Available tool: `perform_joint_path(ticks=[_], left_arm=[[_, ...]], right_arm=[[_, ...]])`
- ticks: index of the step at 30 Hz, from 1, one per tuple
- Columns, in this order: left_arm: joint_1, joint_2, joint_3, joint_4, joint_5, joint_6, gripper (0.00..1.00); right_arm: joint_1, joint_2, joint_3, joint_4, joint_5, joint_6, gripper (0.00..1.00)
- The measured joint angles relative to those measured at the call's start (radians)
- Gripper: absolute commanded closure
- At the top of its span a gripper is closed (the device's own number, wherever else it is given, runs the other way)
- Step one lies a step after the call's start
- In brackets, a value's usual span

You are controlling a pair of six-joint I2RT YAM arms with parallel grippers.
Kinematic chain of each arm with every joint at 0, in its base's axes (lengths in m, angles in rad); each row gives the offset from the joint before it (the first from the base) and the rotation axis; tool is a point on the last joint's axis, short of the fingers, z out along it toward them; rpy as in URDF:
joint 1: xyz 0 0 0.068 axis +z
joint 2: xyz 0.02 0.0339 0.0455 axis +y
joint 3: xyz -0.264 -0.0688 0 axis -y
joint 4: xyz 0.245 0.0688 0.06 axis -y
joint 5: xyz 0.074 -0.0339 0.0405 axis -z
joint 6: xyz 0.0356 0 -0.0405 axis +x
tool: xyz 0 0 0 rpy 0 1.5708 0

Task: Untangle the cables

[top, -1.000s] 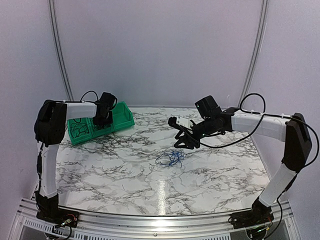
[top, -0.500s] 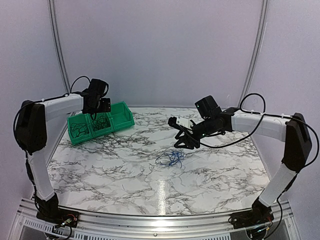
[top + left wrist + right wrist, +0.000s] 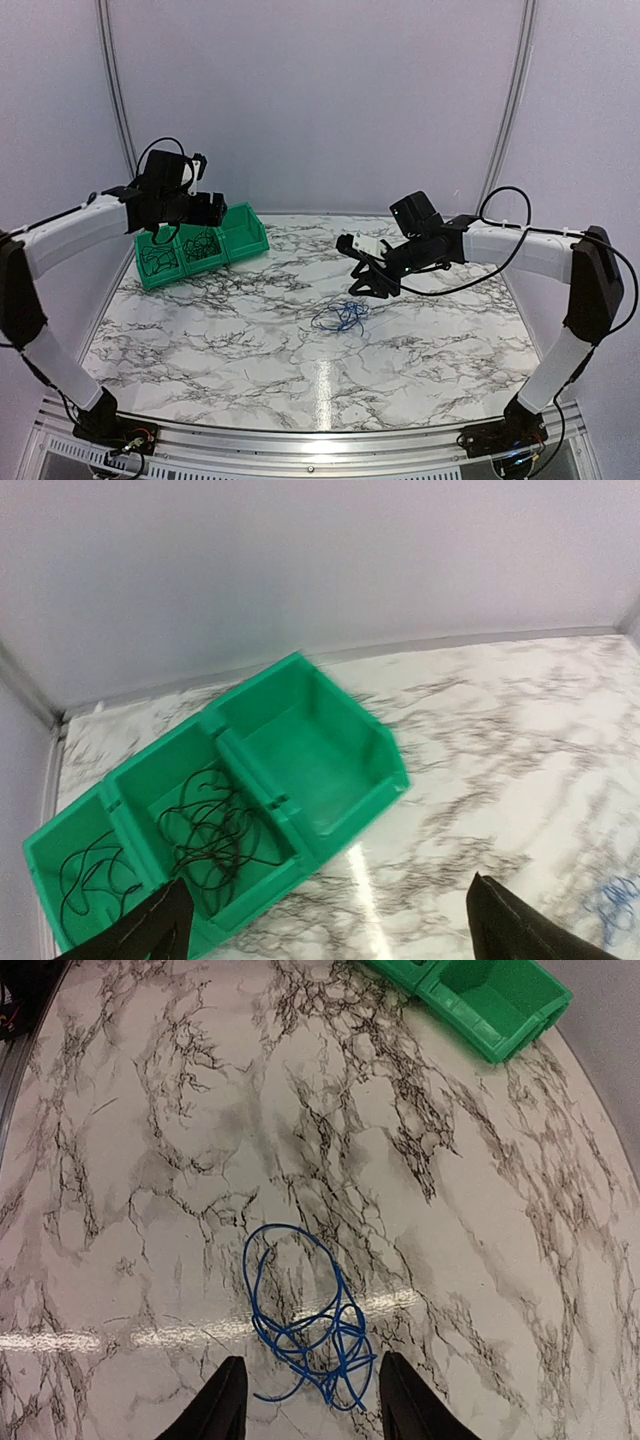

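Blue cable (image 3: 305, 1320) flat on the marbled desk (image 3: 200, 340) near its middle: one loose tangle of overlapping loops. Right hand (image 3: 305, 1405) close by, off the desk surface, on the tangle's far-right side and not touching it. From the right wrist view, tangle framed between the two fingertips and just ahead of them. Fingers roughly half apart, gripping nothing. Left hand (image 3: 325, 935) well apart from the blue cable, raised over the far-left corner of the desk above the green bin (image 3: 330, 760); fingers spread wide, empty. Bin set askew at that far-left corner, three compartments in a row. Middle black cable (image 3: 215, 835) loosely heaped in the centre compartment. End black cable (image 3: 85, 875) coiled in the compartment nearest the left edge of the desk. Both black cables below the left hand and apart from it, neither reaching over a compartment wall so far as visible. Count: cables three (one blue on the desk, two black in the bin); bins one; hands two.
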Motion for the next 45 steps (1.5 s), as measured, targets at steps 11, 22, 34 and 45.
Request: perform_joint_path(ticks=[11,22,34,45], left_arm=[[-0.091,-0.289,-0.333,0.475,0.329,0.048,0.01],[-0.278,-0.149,-0.282,0.516,0.383,-0.023,0.01],[-0.355,-0.148,-0.352,0.548,0.224,-0.007,0.01],[-0.305,-0.154,-0.338,0.464,-0.044,-0.092,0.01]], right_arm=[[-0.027,0.0,0.0,0.002,0.038,0.008,0.54],[-0.156,-0.082,0.003,0.002,0.104,0.053,0.5],[-0.163,-0.17,0.035,0.043,0.246,0.085,0.24],[-0.064,0.108,0.166,-0.144,0.126,-0.029,0.61]])
